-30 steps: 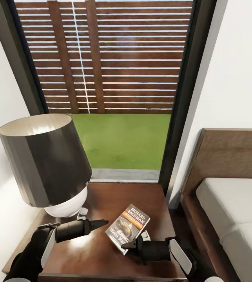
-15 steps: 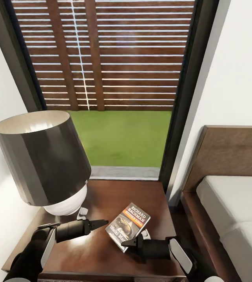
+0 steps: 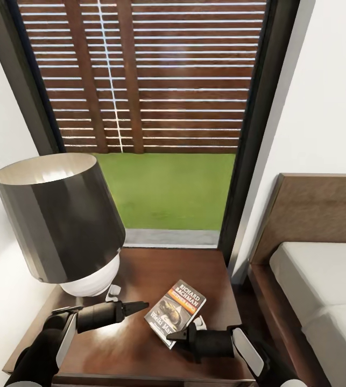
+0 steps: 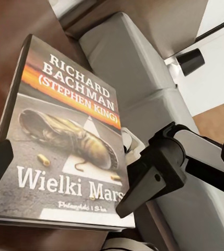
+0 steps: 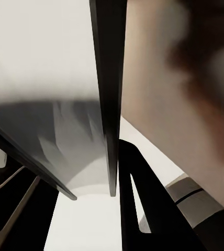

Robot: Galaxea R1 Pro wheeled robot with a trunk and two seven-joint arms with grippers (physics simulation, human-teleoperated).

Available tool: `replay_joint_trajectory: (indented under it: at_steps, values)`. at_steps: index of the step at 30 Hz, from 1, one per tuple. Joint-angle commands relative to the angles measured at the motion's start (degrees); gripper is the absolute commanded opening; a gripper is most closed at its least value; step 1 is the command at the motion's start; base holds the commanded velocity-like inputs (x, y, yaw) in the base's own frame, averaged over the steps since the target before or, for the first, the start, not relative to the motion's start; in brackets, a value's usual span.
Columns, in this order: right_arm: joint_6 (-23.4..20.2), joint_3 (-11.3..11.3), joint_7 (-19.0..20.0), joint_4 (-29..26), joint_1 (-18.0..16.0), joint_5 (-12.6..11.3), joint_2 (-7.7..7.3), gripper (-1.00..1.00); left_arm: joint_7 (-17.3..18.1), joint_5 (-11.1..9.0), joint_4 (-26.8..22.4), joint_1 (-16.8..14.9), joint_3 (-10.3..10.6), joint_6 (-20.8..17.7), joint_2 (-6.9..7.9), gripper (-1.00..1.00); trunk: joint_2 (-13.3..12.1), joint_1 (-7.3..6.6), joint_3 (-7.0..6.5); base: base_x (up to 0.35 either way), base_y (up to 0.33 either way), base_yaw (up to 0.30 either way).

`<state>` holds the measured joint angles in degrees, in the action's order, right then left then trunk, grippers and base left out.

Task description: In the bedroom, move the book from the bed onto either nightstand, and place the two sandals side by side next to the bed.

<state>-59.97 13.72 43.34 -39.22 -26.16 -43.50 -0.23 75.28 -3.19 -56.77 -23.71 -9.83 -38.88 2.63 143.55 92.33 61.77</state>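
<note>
The book, dark with an orange band and "Richard Bachman" in white, is over the dark brown nightstand, cover up; its cover also faces the left wrist view. My right gripper is shut on the book's near corner, and one of its dark fingers shows at that corner. My left gripper hovers open just left of the book, not touching it. The bed, with its pale mattress, stands to the right of the nightstand. The sandals are out of view.
A big lamp with a dark shade and white base takes up the nightstand's left half, close to my left arm. Behind it is a tall dark-framed window onto grass and a slatted fence. White walls stand on both sides.
The head view has tilted slightly and come back. The book and both grippers have kept their places.
</note>
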Motion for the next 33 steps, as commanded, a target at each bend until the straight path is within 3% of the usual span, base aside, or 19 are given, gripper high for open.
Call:
replay_joint_trajectory:
  at_steps: [1,6,11,30,31,33]
  values:
    - [-0.03,0.08,0.17,0.02,-0.03,0.87,-0.04,-1.0,0.11,-0.13,-0.01,-0.02,-0.01,-0.59,0.01,1.0,0.02,-0.01,0.05,0.0,0.0,0.0]
    - [-0.03,0.08,0.17,0.02,-0.03,0.87,-0.04,-1.0,0.13,-0.13,-0.01,-0.02,-0.01,-0.59,0.01,1.0,0.02,-0.01,0.05,0.0,0.0,0.0]
    - [-0.03,0.08,0.17,0.02,-0.03,0.87,-0.04,-1.0,0.11,-0.08,-0.01,-0.02,0.01,-0.59,0.01,1.0,-0.05,-0.14,-1.06,0.0,0.0,0.0]
    - [-0.03,0.08,0.16,0.02,-0.03,0.87,-0.04,-1.0,0.12,-0.14,-0.01,-0.02,-0.01,-0.59,0.01,1.0,-0.05,-0.14,-1.06,0.0,0.0,0.0]
    - [-0.03,0.06,0.15,0.02,-0.03,0.87,-0.04,1.0,0.13,-0.15,-0.01,-0.02,-0.01,-0.59,0.01,1.0,-0.05,-0.14,-1.06,0.0,0.0,0.0]
    - [-0.03,0.02,0.11,0.07,-0.03,0.87,-0.04,1.0,0.13,-0.15,-0.01,-0.02,-0.01,-0.59,0.01,1.0,-0.05,-0.14,-1.06,0.0,0.0,0.0]
